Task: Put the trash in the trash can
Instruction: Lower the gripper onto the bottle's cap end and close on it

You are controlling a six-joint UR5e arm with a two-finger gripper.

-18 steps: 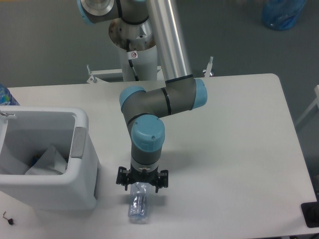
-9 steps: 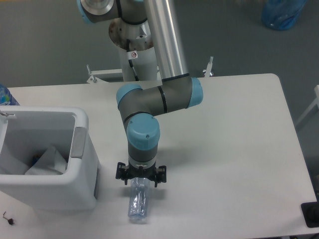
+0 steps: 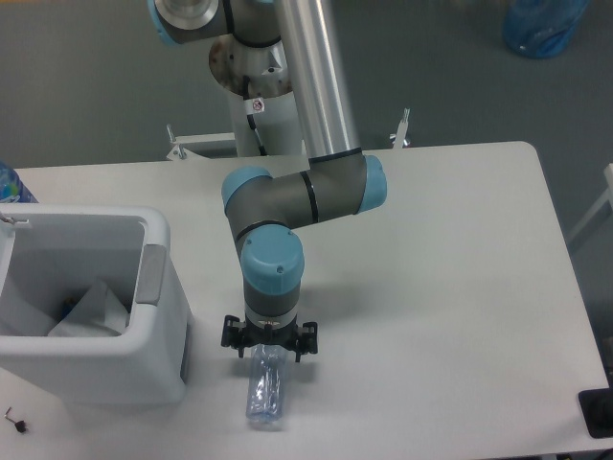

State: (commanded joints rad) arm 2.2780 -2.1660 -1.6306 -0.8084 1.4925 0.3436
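Observation:
A clear blue-tinted plastic bottle (image 3: 266,391) lies lengthwise near the table's front edge. Its far end is tucked under my gripper (image 3: 269,349). The gripper points straight down over that end. Its black fingers stand open on either side of the bottle. The white boxy trash can (image 3: 153,316) stands to the left, with a grey panel (image 3: 152,275) on its right rim. A whitish plastic sheet (image 3: 91,309) lies inside it.
The top of a blue bottle (image 3: 10,184) shows at the table's left edge. A blue bag (image 3: 544,27) sits on the floor at the back right. A black object (image 3: 599,412) pokes in at the front right. The arm's base post (image 3: 257,115) rises behind the table.
The arm's elbow and wrist have shifted slightly left and a little away from the front edge. The bottle has stayed in about the same place.

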